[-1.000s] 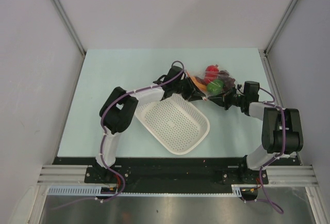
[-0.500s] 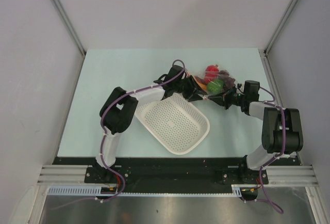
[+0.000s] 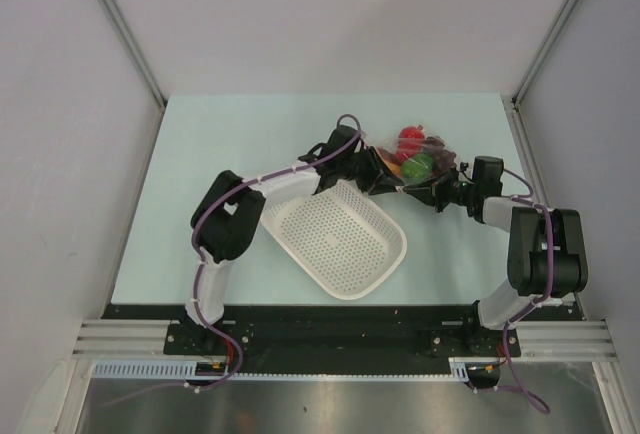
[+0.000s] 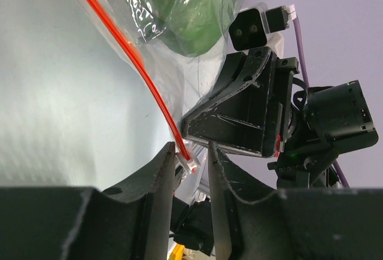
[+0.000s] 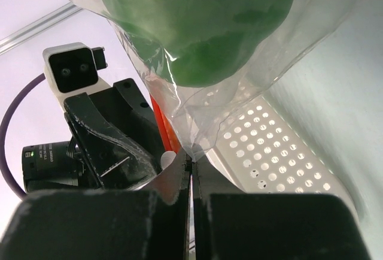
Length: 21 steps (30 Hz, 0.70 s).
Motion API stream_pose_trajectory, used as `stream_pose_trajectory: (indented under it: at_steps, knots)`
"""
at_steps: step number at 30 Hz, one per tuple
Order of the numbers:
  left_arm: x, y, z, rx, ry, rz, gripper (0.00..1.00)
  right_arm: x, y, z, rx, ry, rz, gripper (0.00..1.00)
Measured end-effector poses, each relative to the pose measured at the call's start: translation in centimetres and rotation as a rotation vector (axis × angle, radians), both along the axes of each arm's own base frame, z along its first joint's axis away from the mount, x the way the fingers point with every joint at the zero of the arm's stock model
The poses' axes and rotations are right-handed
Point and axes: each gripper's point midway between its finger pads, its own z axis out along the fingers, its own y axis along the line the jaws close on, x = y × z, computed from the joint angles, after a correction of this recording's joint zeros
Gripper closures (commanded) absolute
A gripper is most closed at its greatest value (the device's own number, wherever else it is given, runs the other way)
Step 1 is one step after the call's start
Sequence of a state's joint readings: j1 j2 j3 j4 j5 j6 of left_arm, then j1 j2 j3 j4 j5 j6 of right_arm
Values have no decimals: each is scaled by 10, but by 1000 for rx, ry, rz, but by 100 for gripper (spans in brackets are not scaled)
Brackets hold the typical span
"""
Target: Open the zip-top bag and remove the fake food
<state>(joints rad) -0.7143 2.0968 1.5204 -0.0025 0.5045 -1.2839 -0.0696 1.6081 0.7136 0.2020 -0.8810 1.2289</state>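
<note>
Right gripper [image 5: 191, 165] clamped on bag [image 5: 269, 62] film, just past basket [image 3: 335, 239] far rim. Left gripper [image 4: 190, 155] part open, jaws straddling zipper [image 4: 128, 50] end. Pepper [image 5: 197, 26] and red fruit [image 3: 408, 138] inside bag.

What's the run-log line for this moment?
left gripper: open, straddling zipper strip end | right gripper: shut on zip-top bag | fake food: inside bag

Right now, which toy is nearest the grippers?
The green pepper, at the bag's near end; red fruit and grapes lie farther back.
</note>
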Motion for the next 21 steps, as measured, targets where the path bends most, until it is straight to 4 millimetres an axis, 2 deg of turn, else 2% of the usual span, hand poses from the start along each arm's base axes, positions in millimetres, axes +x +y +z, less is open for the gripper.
stream_pose_trajectory:
  at_steps: [7,9,10,11,12,16,21]
  knots:
    - [-2,0,-1,4,5,-2,75,0,0,0,0,1,0,100]
    - [-2,0,-2,8,9,-3,68,0,0,0,-2,0,1,100]
    - [-2,0,-2,9,10,-3,62,0,0,-1,-2,0,1,100]
    - [-3,0,-2,10,12,-3,52,0,0,-1,-2,0,2,100]
    - [-4,0,-3,11,14,-5,51,0,0,-1,-4,-2,3,100]
    - [-7,2,-7,28,26,-12,55,-1,0,-2,-5,-1,4,100]
    - [-10,3,-8,51,35,-22,68,0,0,-1,-8,-5,7,100]
